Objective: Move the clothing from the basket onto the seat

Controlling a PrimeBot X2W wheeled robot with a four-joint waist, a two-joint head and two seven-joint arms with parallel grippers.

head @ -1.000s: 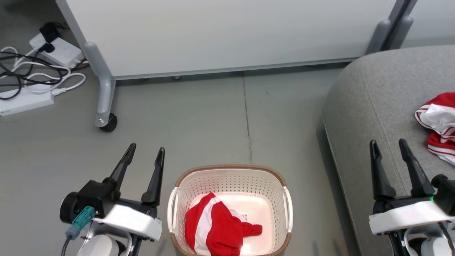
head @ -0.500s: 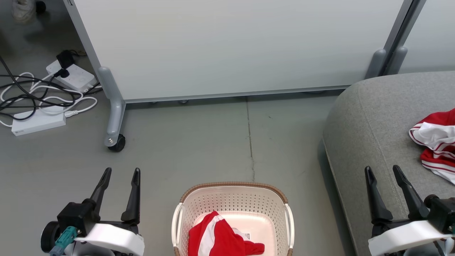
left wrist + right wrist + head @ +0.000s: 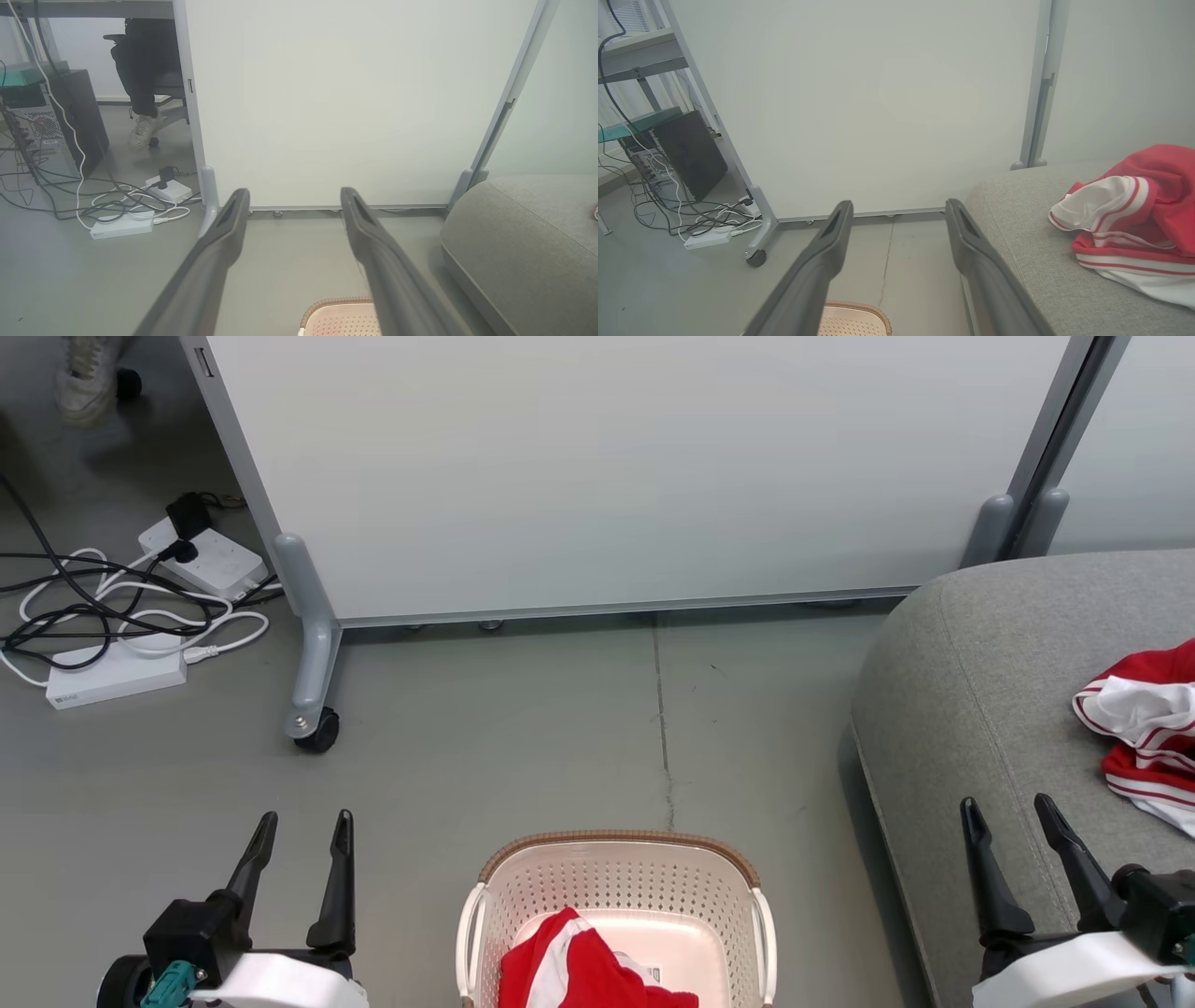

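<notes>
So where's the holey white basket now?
In the head view, the oval cream-white plastic basket sits on the grey floor at bottom middle, left of the grey fabric sofa.

Perforated plastic basket (image 3: 616, 882); matt grey cloth seat (image 3: 971, 709); soft clothing (image 3: 1144, 728).

Clothing (image 3: 574, 966) in basket (image 3: 618, 841) — seat (image 3: 980, 709) to its rt.

The cream, brown-rimmed basket (image 3: 616, 845) stands upright and holds a crumpled red garment (image 3: 579, 971) with a white stripe. Right of the basket, the grey seat (image 3: 971, 709) carries a second garment (image 3: 1144, 728), rumpled red and white.
</notes>
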